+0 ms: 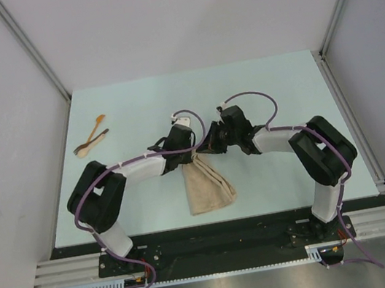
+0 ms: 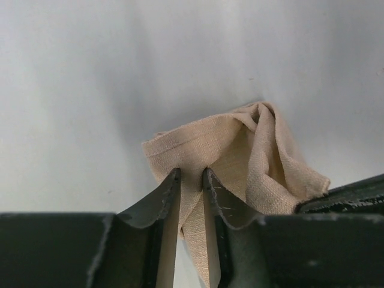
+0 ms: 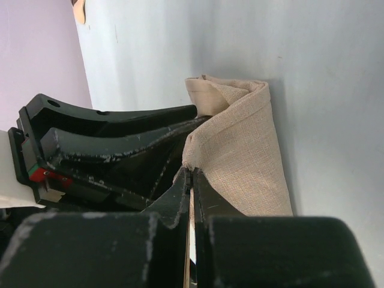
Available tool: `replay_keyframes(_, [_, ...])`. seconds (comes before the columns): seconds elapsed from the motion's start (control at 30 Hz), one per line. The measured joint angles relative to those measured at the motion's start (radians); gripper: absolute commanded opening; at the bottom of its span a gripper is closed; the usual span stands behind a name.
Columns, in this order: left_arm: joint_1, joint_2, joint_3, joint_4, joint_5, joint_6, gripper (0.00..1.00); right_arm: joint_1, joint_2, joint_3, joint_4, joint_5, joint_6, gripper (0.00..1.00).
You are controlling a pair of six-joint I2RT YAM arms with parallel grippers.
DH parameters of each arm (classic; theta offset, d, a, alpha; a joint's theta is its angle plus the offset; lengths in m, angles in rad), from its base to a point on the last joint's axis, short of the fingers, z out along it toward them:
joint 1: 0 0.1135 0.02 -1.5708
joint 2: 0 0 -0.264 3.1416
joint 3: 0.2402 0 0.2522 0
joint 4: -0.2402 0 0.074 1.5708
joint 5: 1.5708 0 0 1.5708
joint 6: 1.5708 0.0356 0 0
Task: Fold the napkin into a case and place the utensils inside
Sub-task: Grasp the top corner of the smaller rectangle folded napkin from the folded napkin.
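Pale green tabletop (image 1: 264, 87) fills a booth of plain grey walls, which close it at 12, 9 and 3 o'clock; a metal rail (image 1: 352, 125) runs along its 3 o'clock edge, and the arm bases sit on a dark strip at 6 o'clock. Open surface stretches from the grippers to the far edge at 12 o'clock and out towards 2 o'clock, while both elbows bulge outward close to the side edges at 8 and 4 o'clock. The utensils (image 1: 92, 136) lie crossed at 10 o'clock, near the left edge and well apart from the cloth: an orange-tan spoon (image 1: 99, 122) over a darker piece (image 1: 102, 134). The napkin (image 1: 208, 186) is at the middle of the table, a beige-tan, plain woven cloth gathered to a narrow neck at its far end and widening towards 6 o'clock, its near end close to the table's near edge. The left gripper (image 1: 193, 156) has its jaws narrow, pinching a fold of the cloth (image 2: 240, 150) between them, with loose crumpled folds bunched beyond the fingertips. The right gripper (image 1: 212, 145), just beside it at 3 o'clock, is clamped on an edge of the cloth (image 3: 246, 156), which falls in a smooth rolled fold past its tips.
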Motion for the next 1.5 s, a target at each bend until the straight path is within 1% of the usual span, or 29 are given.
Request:
replay_keyframes(0.03, [0.000,0.002,0.002,-0.003,-0.006,0.000,0.17,0.001,0.000,0.000,0.000,0.000,0.000,0.00])
replay_keyframes(0.17, [0.000,0.006,0.018,-0.019,-0.024,0.006,0.09,0.009,0.000,0.000,0.000,0.000,0.000,0.00])
replay_keyframes(0.5, [0.000,0.000,0.029,-0.019,-0.018,0.008,0.01,0.035,0.041,0.016,0.003,0.000,0.011,0.00])
replay_keyframes(0.77, [0.000,-0.044,0.007,-0.002,0.011,0.006,0.00,0.051,0.124,0.046,0.042,-0.001,0.073,0.00])
replay_keyframes(0.97, [0.000,-0.071,-0.005,0.011,0.023,0.005,0.00,0.051,0.186,0.043,0.159,-0.011,0.179,0.00])
replay_keyframes(1.1, [0.003,-0.071,-0.011,0.023,0.031,-0.001,0.00,0.048,0.214,0.013,0.276,-0.008,0.274,0.00])
replay_keyframes(1.4, [0.004,-0.071,-0.029,0.033,0.056,-0.002,0.00,0.051,0.280,-0.096,0.565,0.068,0.501,0.00])
replay_keyframes(1.5, [0.006,-0.072,-0.032,0.043,0.061,-0.002,0.00,0.052,0.303,-0.101,0.617,0.080,0.546,0.00])
